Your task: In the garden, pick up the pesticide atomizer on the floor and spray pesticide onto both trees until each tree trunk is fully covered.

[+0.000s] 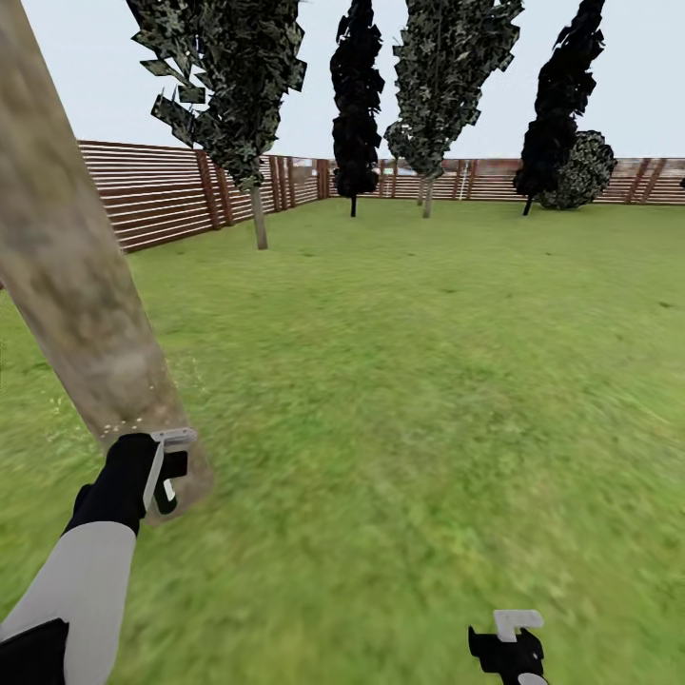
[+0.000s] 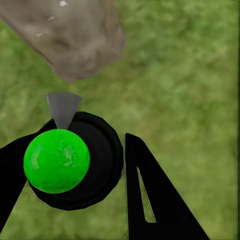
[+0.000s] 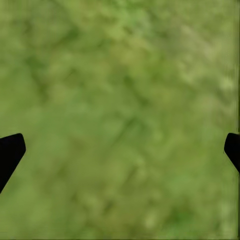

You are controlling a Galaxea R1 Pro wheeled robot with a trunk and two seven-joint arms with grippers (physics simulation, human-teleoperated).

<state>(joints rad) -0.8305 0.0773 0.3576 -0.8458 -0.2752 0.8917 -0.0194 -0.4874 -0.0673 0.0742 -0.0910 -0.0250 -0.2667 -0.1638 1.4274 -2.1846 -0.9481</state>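
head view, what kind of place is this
A fenced garden, it seems: a wide lawn, a brown slatted wooden fence along its edge, and trees, with one thick pale trunk close by.

Tree trunk point(image 1: 67, 276): we see pale beige-grey mottled bark, matt, fairly smooth.
Lawn point(image 1: 428, 381): we read it as matt grass, soft and blotchy.
Fence point(image 1: 157, 195): we see brown wooden slats, matt.
Atomizer point(image 2: 75, 162): we see a dark smooth plastic-looking body, with a glossy bright green round top.
Left gripper point(image 2: 95, 200): black, matt, smooth jaws.
Left arm point(image 1: 81, 580): we see a smooth pale grey shell.
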